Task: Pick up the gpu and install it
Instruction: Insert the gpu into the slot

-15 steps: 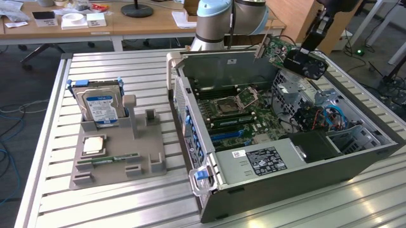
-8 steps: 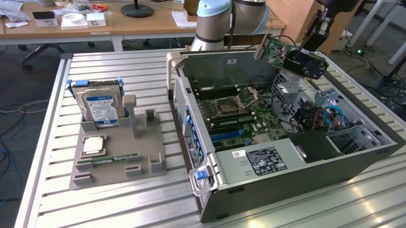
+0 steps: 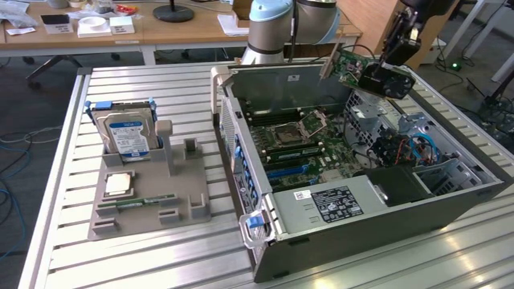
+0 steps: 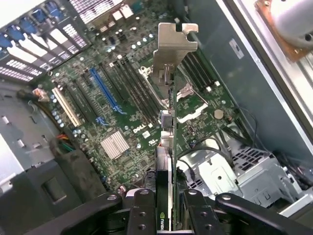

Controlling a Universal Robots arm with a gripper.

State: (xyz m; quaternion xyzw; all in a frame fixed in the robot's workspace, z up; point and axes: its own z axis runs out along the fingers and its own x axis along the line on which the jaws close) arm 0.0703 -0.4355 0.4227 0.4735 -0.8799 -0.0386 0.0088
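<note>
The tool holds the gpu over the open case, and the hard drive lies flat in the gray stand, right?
No: the exterior view shows the hard drive standing upright in the gray stand. The tool does hold the gpu over the open case.

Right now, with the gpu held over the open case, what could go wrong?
1. The gpu hangs high in the fingers; a slip would likely drop it on the motherboard.
2. Its metal bracket juts out ahead and might catch the case wall.
3. It sits off the blue slot, so misseating is possible.
</note>
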